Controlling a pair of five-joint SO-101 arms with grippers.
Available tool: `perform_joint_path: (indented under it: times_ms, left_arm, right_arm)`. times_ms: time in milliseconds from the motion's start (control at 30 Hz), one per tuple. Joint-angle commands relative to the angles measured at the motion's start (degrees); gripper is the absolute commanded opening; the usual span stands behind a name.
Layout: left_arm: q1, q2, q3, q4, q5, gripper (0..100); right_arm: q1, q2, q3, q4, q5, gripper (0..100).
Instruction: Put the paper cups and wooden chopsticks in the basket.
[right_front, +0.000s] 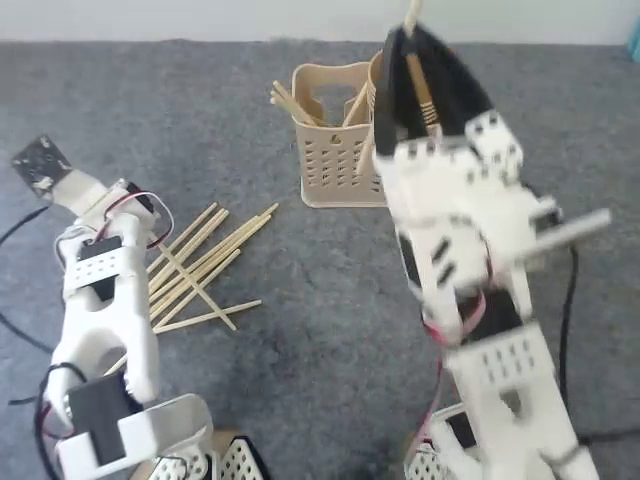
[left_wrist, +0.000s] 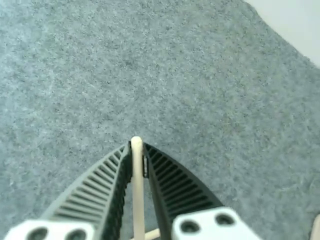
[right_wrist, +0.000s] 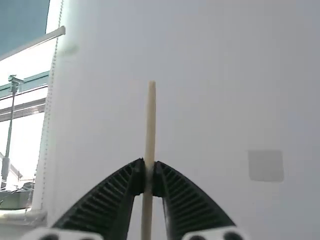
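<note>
The right gripper (right_wrist: 149, 165) grips a chopstick (right_wrist: 150, 115), and the left gripper (left_wrist: 136, 148) grips a second chopstick (left_wrist: 136, 195). Lower the right one slowly into the basket (right_front: 330, 170) below it.

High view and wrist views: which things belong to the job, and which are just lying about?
Job:
basket
loose chopsticks
left gripper, shut on left-held chopstick
right gripper, shut on right-held chopstick

Lying about:
black cable
grey carpet

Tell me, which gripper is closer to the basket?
Right. The right gripper is raised beside the basket, gripping a chopstick; the left gripper is off over the carpet, near the loose chopsticks.
</note>
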Motion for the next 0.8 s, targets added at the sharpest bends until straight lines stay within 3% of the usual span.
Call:
perform_joint_path:
  times_ms: [0,367,767]
  left_arm:
    - [0.79,-0.70,-0.48,-1.58,-2.46,1]
    - [1.32,-0.70,0.92,-5.98,-2.73,1]
    - [1.67,-0.62,0.92,-6.15,-2.81,1]
  right_arm:
    - [3.91,12.35,-8.53,-5.58,-4.40,0.6]
    - [5.67,37.93,-24.35,-6.20,-5.54,0.6]
    - [6.90,46.11,-31.91,-6.20,-5.27,0.6]
